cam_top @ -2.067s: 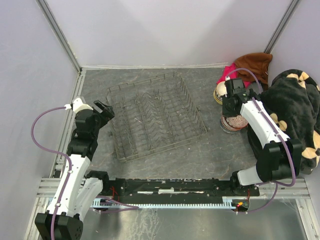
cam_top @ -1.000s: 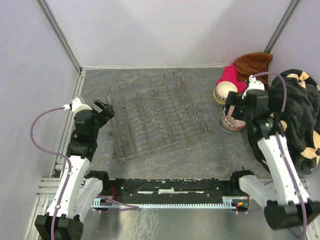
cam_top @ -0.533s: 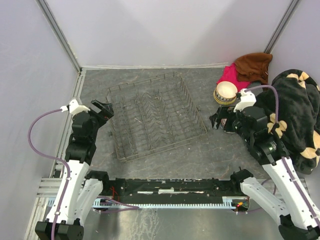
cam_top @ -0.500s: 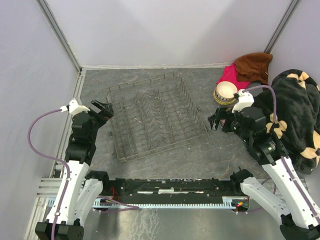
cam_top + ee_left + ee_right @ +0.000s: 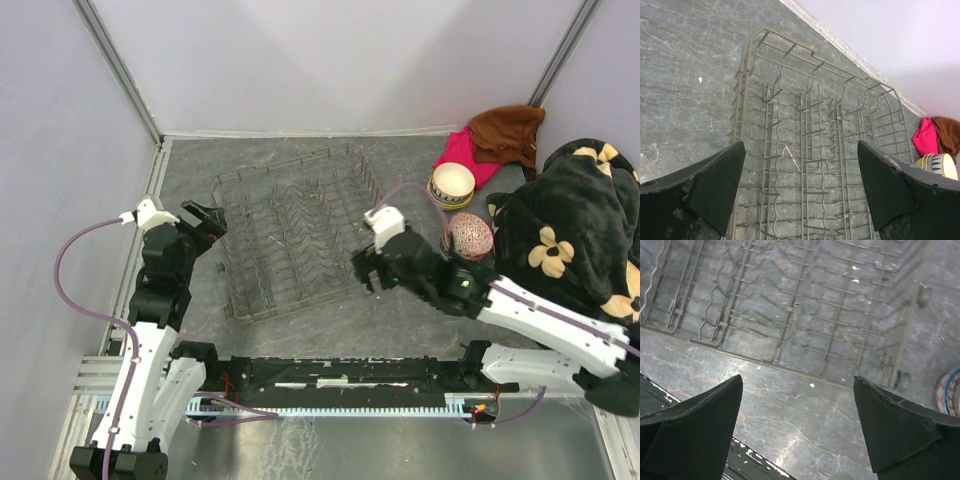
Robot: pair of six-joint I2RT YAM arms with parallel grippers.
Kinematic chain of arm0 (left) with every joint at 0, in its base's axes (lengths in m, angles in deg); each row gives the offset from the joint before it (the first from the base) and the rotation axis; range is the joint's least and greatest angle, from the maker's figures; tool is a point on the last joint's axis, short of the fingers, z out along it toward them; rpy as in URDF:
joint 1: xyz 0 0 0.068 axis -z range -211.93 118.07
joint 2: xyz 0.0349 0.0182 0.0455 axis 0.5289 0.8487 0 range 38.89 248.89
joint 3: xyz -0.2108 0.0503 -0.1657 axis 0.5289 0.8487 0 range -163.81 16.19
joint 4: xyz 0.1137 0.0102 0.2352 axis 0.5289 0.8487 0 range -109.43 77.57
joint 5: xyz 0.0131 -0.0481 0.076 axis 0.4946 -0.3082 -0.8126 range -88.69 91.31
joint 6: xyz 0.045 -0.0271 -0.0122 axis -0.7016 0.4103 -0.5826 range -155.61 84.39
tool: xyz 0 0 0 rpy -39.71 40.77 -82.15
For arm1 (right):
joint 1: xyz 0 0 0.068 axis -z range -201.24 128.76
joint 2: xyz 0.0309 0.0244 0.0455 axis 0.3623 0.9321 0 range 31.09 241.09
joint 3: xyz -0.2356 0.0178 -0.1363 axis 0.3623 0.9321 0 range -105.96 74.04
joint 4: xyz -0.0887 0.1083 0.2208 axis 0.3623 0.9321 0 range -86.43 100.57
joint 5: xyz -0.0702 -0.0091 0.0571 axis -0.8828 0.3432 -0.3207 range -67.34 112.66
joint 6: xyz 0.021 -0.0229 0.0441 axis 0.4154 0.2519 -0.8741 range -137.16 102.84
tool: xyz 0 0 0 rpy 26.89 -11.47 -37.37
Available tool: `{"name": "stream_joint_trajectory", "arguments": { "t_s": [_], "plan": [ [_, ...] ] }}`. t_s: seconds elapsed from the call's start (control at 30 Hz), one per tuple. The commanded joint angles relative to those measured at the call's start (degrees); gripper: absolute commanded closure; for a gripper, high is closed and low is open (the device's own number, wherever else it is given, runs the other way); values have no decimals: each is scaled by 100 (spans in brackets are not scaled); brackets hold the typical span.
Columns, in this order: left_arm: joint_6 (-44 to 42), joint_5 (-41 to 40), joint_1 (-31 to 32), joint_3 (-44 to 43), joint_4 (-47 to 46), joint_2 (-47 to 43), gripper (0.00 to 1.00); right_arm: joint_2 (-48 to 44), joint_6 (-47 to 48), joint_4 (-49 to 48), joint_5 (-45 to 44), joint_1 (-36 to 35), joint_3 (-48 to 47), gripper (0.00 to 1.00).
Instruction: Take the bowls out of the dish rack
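Observation:
The grey wire dish rack (image 5: pixel 300 235) lies in the middle of the table with no bowl showing in it. Two bowls stand to its right: a pale-inside striped bowl (image 5: pixel 451 184) and a red-lattice bowl (image 5: pixel 468 236). My right gripper (image 5: pixel 360 268) hangs open over the bare table at the rack's near right corner, nothing between its fingers. The right wrist view shows the rack (image 5: pixel 790 305) ahead and a bowl's edge (image 5: pixel 951 397) at the right. My left gripper (image 5: pixel 208 220) is open beside the rack's left side. Its wrist view looks along the rack (image 5: pixel 810 150) to the striped bowl (image 5: pixel 939 166).
A pink cloth (image 5: pixel 462 152) and a brown cloth (image 5: pixel 506 130) lie behind the bowls. A black flowered blanket (image 5: pixel 570 220) fills the right side. Walls close in the left, back and right. A black rail (image 5: pixel 340 380) runs along the near edge.
My right arm has swung left, away from the bowls, to the rack's near right corner, uncovering the red-lattice bowl. The left arm has barely moved.

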Motion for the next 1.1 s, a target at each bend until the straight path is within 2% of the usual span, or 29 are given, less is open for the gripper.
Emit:
{"name": "stream_joint_trajectory", "arguments": {
  "t_s": [0.0,0.1,0.27,0.4,0.57,0.7,0.83,0.93,1.07],
  "plan": [
    [80,54,3,-304,-2,-49,1,630,156,-593,-1341,-949,-538,1],
    [78,70,10,-307,13,-79,1,834,158,-938,-1611,-1286,-473,1],
    [43,5,4,-295,33,-93,1,1191,218,-1429,-1525,-2116,-314,1],
    [43,5,10,-283,27,-93,1,1599,150,-1414,-2328,-2812,-313,0],
    [18,-32,3,-275,65,-124,1,1606,-201,-1445,-2769,-2913,-149,1],
    [15,-81,4,-281,88,-153,1,1490,-774,-1655,-4042,-3278,151,1],
    [26,-88,3,-281,98,-166,1,1992,-1210,-1159,-4938,-3642,-57,0],
    [17,-114,4,-272,123,-179,1,2245,-1394,-977,-5049,-3765,-227,0],
    [25,-148,4,-272,133,-221,1,2192,-1354,-1240,-4943,-3802,-129,0]
  ]
}}
